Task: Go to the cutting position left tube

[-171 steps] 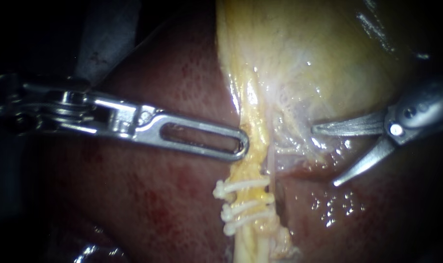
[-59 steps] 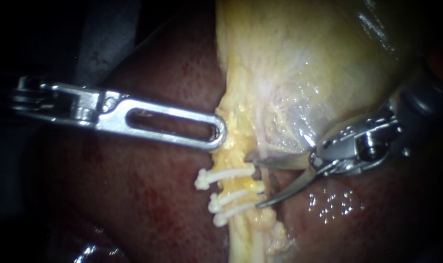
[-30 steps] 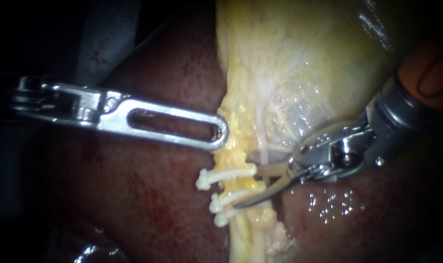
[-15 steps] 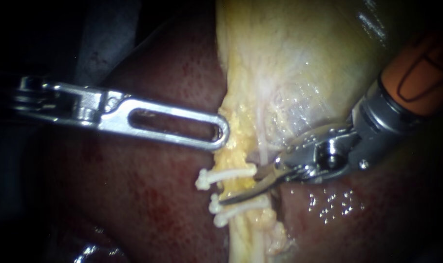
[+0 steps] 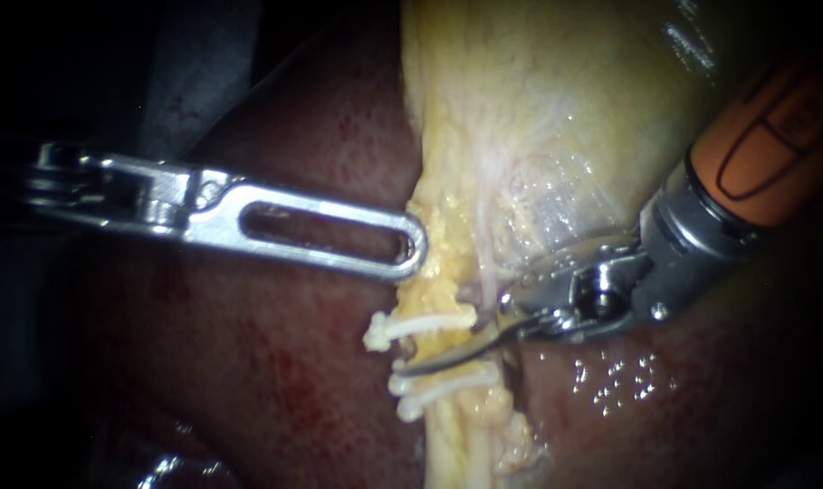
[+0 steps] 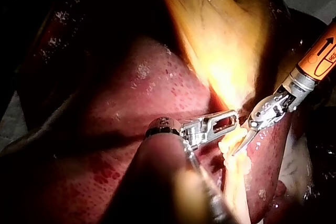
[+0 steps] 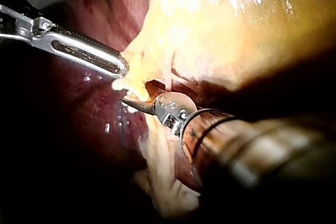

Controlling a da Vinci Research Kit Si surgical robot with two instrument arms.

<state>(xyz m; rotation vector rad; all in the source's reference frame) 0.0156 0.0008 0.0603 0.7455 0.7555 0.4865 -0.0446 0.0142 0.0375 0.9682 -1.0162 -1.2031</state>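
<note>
Yellow tissue (image 5: 440, 272) is clamped in my left instrument (image 5: 415, 250) in the endoscope view; my right instrument (image 5: 443, 346) gapes, one blade across the clipped tube (image 5: 449, 433), between the top clip (image 5: 420, 323) and the lower clips (image 5: 447, 376). Left wrist view: both tips sit at that tube. Right wrist view: the blades point at the clips.

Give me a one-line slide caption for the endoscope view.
Right instrument, blades open, reaches across the clipped tube between white clips; left instrument meets the yellow tissue above.
</note>
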